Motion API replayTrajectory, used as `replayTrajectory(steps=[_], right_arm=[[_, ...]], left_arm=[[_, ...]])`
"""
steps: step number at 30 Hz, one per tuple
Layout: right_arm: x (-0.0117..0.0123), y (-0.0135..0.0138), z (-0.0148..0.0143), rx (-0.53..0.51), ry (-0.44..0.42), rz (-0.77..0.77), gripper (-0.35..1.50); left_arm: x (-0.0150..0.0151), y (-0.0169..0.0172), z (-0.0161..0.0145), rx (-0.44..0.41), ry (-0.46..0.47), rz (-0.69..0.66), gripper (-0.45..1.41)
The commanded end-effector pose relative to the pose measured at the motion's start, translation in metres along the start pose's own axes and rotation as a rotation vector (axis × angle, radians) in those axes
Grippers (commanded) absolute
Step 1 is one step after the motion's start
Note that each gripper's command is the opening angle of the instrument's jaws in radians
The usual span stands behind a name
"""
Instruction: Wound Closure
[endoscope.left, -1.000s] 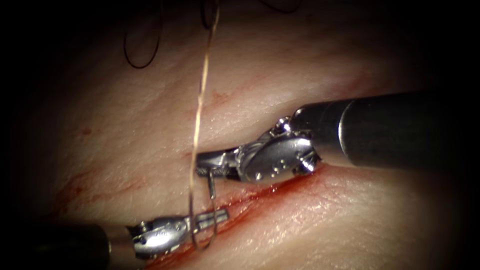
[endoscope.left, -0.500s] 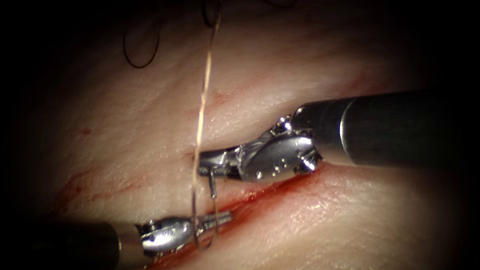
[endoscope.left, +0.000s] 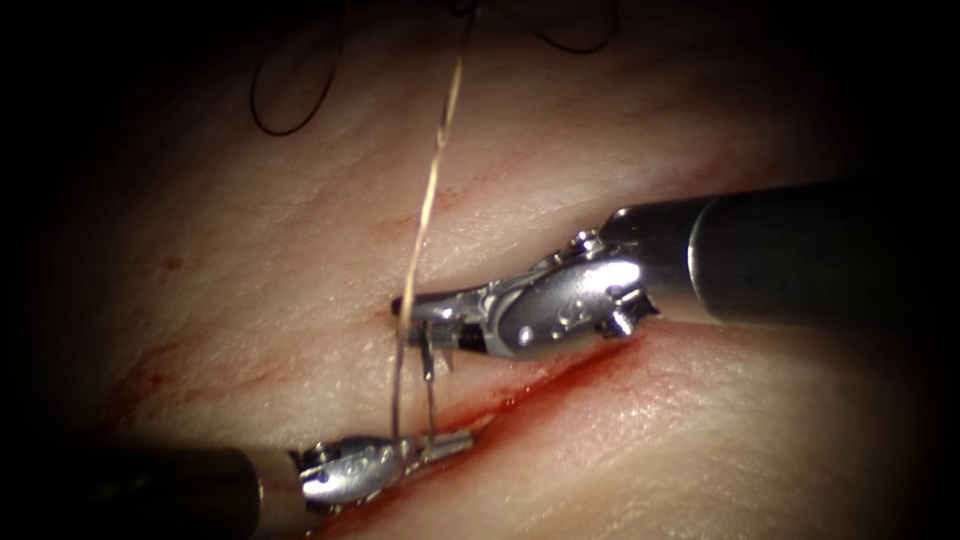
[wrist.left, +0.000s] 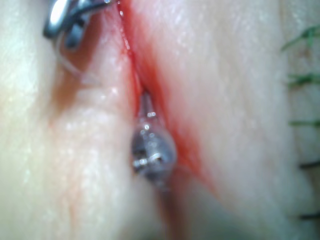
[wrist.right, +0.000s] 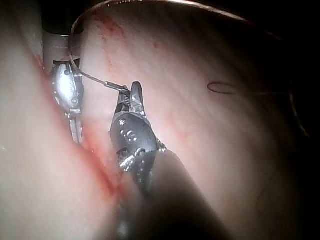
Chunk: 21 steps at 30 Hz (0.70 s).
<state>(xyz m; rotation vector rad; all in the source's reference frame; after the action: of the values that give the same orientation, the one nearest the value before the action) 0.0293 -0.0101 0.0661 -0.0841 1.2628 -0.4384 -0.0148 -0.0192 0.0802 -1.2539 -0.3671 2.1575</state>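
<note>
My right tool (endoscope.left: 425, 318) has its fingers clamped on the thin curved steel needle (endoscope.left: 429, 385) near its thread end, just left of the red, wet cut (endoscope.left: 560, 372) in the pale pork tissue (endoscope.left: 700, 440). My left tool (endoscope.left: 445, 444) lies lower down, at the cut's edge. Whether the tip sits in tissue, I cannot tell. The tan thread (endoscope.left: 432, 190) runs up into the dark.

Two tools over the cut

The right tool (endoscope.left: 425, 320) sits above the cut (endoscope.left: 560, 375) in the tissue (endoscope.left: 700, 440); the left tool (endoscope.left: 450, 443) lies along the cut below it, the needle (endoscope.left: 430, 395) standing between them, thread (endoscope.left: 430, 190) rising behind.
</note>
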Motion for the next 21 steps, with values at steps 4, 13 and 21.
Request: replayTrajectory(steps=[4, 13, 21], right_arm=[[-0.0010, -0.0013, 0.0012, 0.040, -0.014, 0.005, -0.35], [-0.0026, -0.0018, 0.0014, 0.069, -0.020, 0.147, -0.35], [-0.0037, -0.0012, 0.0014, 0.100, -0.040, 0.323, -0.35]], left_arm=[[-0.0006, 0.0004, 0.0000, -0.010, -0.003, -0.007, -0.16], [-0.0005, 0.0001, -0.0007, -0.022, -0.004, -0.007, -0.18], [-0.0005, 0.0001, -0.0007, -0.022, -0.004, -0.007, -0.18]])
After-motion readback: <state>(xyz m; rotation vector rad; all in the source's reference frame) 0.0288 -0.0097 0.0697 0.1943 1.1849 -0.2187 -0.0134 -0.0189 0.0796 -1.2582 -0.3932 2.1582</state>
